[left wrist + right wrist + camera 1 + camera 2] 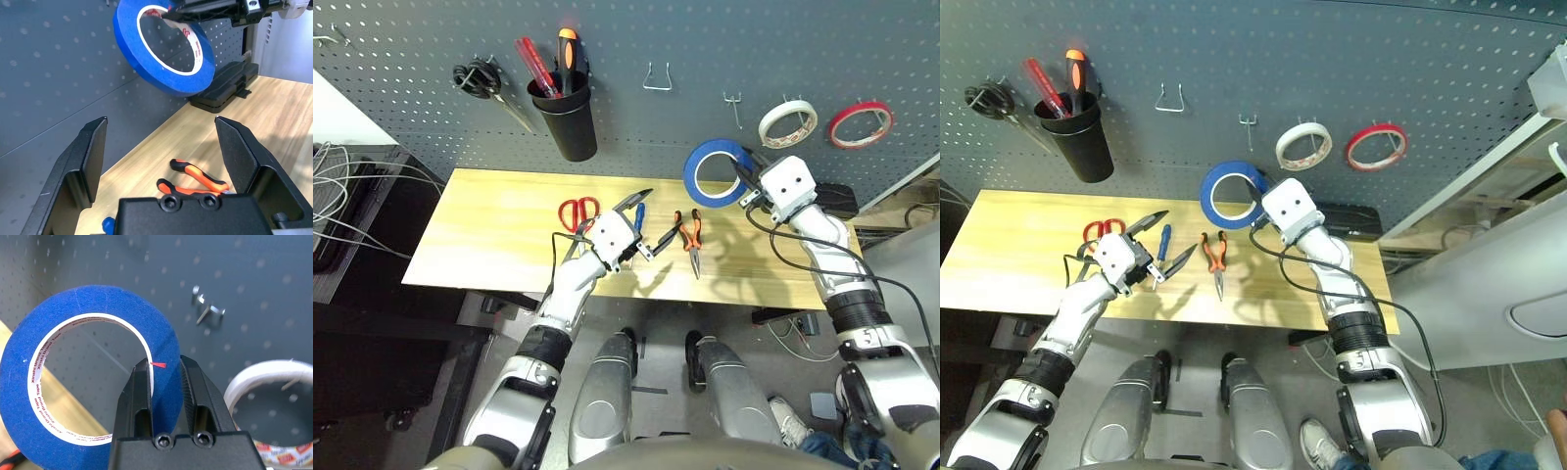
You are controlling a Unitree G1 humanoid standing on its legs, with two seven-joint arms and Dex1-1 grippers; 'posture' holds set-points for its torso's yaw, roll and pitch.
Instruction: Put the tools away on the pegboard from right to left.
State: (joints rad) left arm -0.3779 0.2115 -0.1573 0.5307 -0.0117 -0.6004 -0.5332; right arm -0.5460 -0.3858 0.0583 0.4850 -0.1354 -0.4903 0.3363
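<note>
- While my left gripper (641, 223) hangs over the table (489, 245) with jaws spread wide and empty, pliers (691, 238), screwdriver (638, 217) and red-handled scissors (578, 211) lie on the wood beside it;
- Farther out, my right gripper (164, 377) is pinched onto the wall of the blue tape ring (88, 367), holding it upright with its open face to the pegboard (705, 39);
- Beyond it, the bare double hook (208, 308) sits just up and right of the ring's hole, near the white tape ring (274, 396); I judge the right arm alone places it.

White tape ring (788, 123) & red tape ring (861, 123) hang side by side, upper right; black-handled scissors (480, 80) far left; wooden bench (489, 245) below.
</note>
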